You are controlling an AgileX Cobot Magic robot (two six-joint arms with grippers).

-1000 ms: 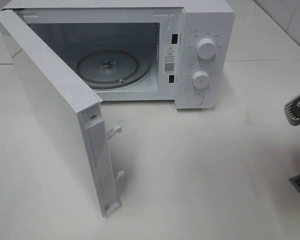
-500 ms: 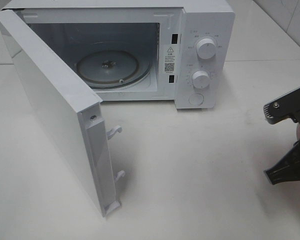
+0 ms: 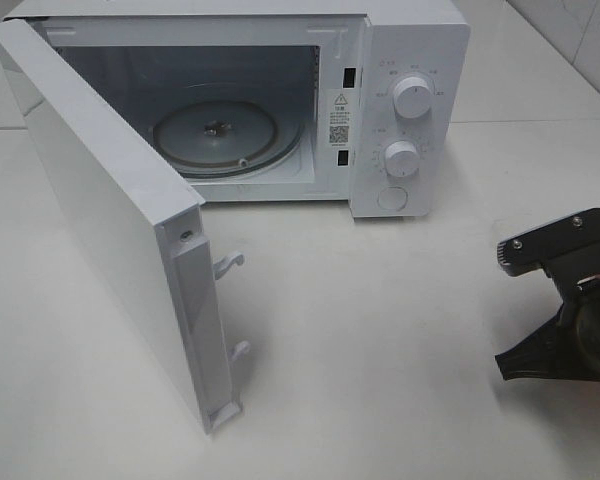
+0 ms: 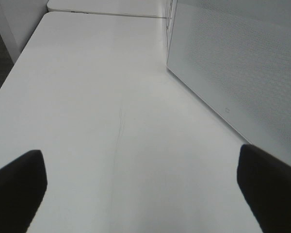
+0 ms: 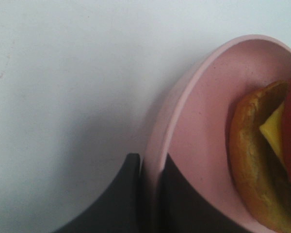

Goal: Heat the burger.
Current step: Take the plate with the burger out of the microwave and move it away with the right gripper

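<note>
In the right wrist view the burger [image 5: 254, 165] shows only as a slice: brown bun, yellow cheese and red tomato, on a pink plate [image 5: 203, 107]. My right gripper [image 5: 153, 194] is shut on the plate's rim, one finger inside and one outside. From the high camera, the right gripper [image 3: 565, 300] comes in at the right edge, in front and to the right of the microwave [image 3: 410, 60]; plate and burger are hidden there. My left gripper [image 4: 145, 194] is open over bare table, beside the microwave door [image 4: 233, 68].
The microwave door [image 3: 100, 200] stands swung out to the front left, latch hooks facing right. Inside lies the glass turntable [image 3: 220, 135]. Two knobs [image 3: 412, 97] sit on the right panel. White table [image 3: 380, 330] lies between the gripper and the oven's opening.
The right gripper has moved left, further into the high view from the right edge. The microwave, its door and the left gripper have not moved.
</note>
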